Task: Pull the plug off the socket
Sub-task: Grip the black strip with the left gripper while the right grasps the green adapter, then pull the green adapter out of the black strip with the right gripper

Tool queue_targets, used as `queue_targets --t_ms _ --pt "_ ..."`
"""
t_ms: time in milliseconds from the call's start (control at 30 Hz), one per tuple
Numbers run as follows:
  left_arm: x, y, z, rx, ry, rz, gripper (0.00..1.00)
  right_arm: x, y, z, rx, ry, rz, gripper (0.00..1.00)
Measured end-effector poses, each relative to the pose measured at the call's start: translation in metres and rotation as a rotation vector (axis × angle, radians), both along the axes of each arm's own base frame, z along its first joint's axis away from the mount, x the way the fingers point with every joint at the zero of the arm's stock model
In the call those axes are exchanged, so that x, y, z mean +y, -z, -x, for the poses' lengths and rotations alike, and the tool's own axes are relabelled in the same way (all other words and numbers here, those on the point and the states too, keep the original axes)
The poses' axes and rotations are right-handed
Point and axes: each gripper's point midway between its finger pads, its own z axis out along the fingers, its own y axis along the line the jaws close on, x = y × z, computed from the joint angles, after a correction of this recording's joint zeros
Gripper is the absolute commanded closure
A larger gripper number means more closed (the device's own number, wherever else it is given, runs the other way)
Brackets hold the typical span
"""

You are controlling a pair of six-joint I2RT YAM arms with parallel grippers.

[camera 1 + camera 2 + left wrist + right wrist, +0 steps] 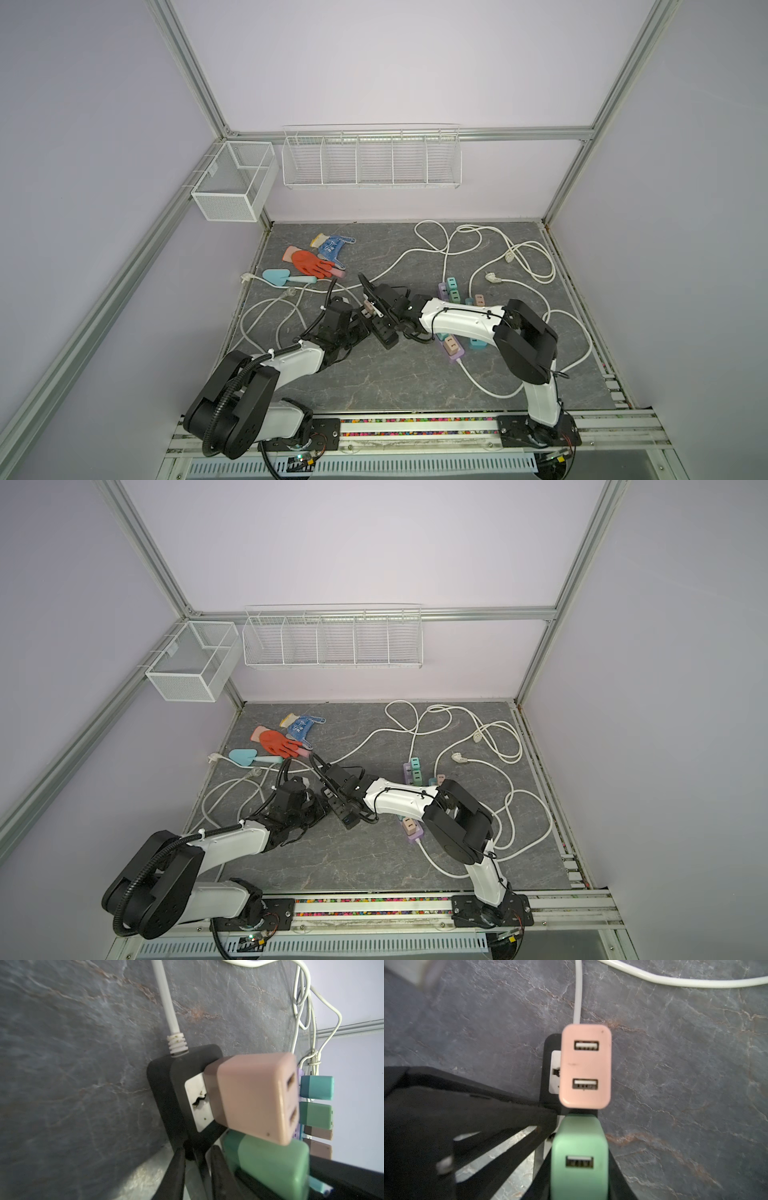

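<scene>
Black power strip [166,1076] lies mid-table [374,374] with pink plug [585,1066] and green plug [579,1157] seated in it, right gripper [579,1142] clamped on green plug, left gripper [197,1155] pinching the strip's edge.

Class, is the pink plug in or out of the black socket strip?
In: the pink plug sits against the black socket strip's white face, no prongs showing.

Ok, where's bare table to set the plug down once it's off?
Front centre, between black power strip and front rail, is bare; also back centre, between blue glove and white cable loops. Crowded: purple strip side on the right, trowel corner left.
</scene>
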Motion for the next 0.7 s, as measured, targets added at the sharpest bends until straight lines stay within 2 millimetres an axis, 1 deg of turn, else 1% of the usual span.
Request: queue_targets --t_ms 267,333,400,500,567,633,700 --pt "0.000 0.001 0.000 0.004 -0.005 0.002 0.80 0.002 -0.031 0.001 -0.011 0.007 -0.075 0.83" --pt "0.000 0.001 0.000 0.004 -0.005 0.002 0.80 -0.004 -0.038 -0.001 -0.011 0.020 -0.091 0.83" --pt "0.000 0.000 0.000 0.002 -0.005 0.002 0.80 -0.015 -0.050 -0.006 -0.019 0.040 -0.112 0.82" --pt "0.000 -0.002 -0.001 0.002 -0.005 0.002 0.80 -0.026 -0.077 -0.016 -0.046 0.069 -0.162 0.82" --pt "0.000 -0.003 -0.001 0.004 -0.005 0.000 0.80 -0.029 -0.094 -0.020 -0.058 0.081 -0.201 0.82" --pt "-0.001 -0.004 -0.002 0.006 -0.004 -0.002 0.80 -0.033 -0.105 -0.022 -0.065 0.093 -0.229 0.82" --pt "0.000 -0.005 0.000 0.010 0.000 -0.009 0.79 -0.035 -0.110 -0.023 -0.058 0.101 -0.254 0.81"
